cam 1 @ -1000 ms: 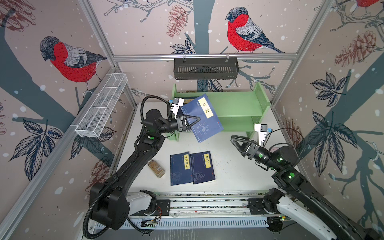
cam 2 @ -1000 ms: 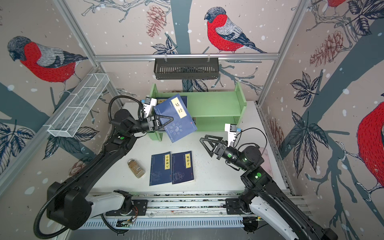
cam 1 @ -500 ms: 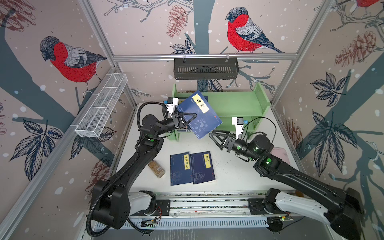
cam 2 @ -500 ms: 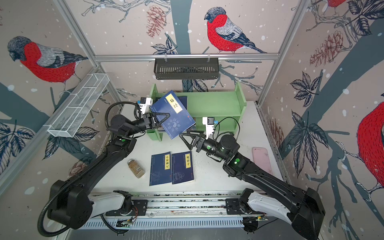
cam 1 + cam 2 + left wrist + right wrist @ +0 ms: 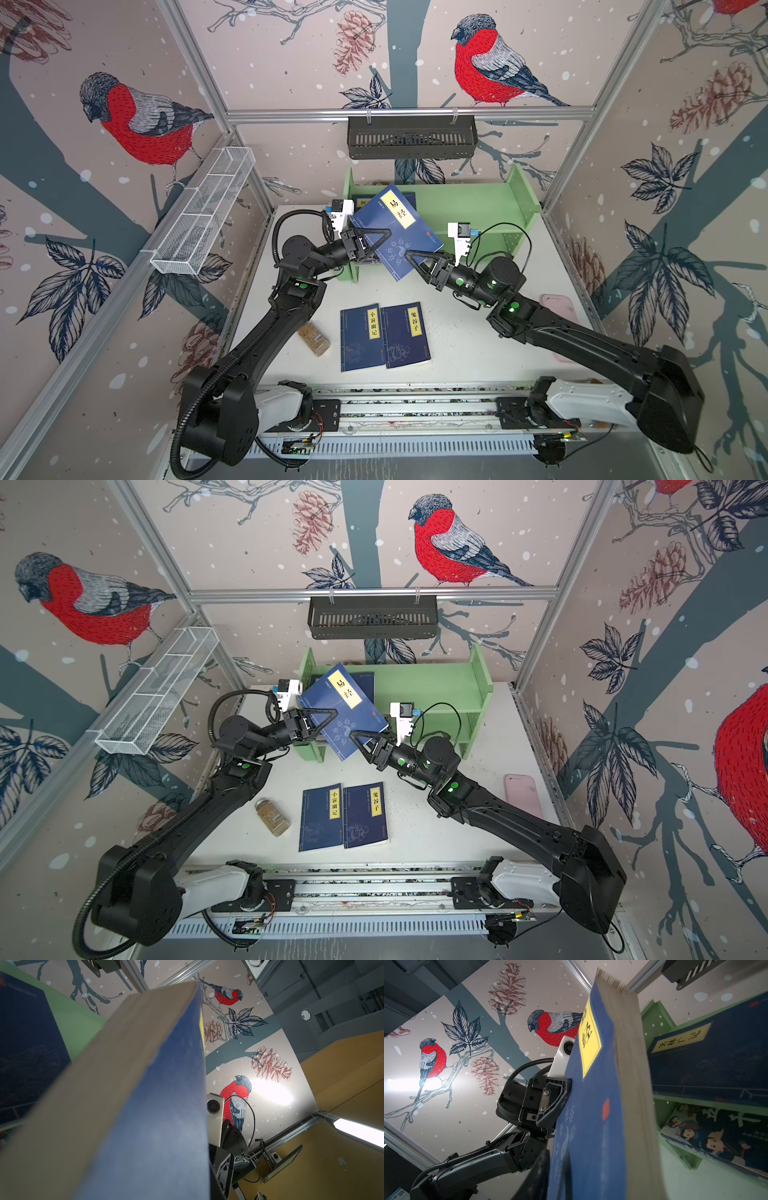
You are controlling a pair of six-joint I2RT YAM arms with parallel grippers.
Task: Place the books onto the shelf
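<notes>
Overhead, in both top views, the left gripper (image 5: 384, 237) is clamped on a thin navy-blue paperback with a yellow label (image 5: 409, 239), tilted in front of the light green two-tier rack (image 5: 465, 203). The right gripper (image 5: 411, 257) straddles its lower corner; whether it pinches, I cannot tell. Left wrist: the paperback's page edge and cover fill much of the view. Right wrist: another navy book (image 5: 708, 1059) sits on the upper tier, a cartoon-cover book (image 5: 716, 1134) below.

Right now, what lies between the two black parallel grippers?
The raised navy-blue paperback with a yellow title label: the left gripper clamps one edge, the right gripper is at the adjacent edge. Both top views show it.
</notes>
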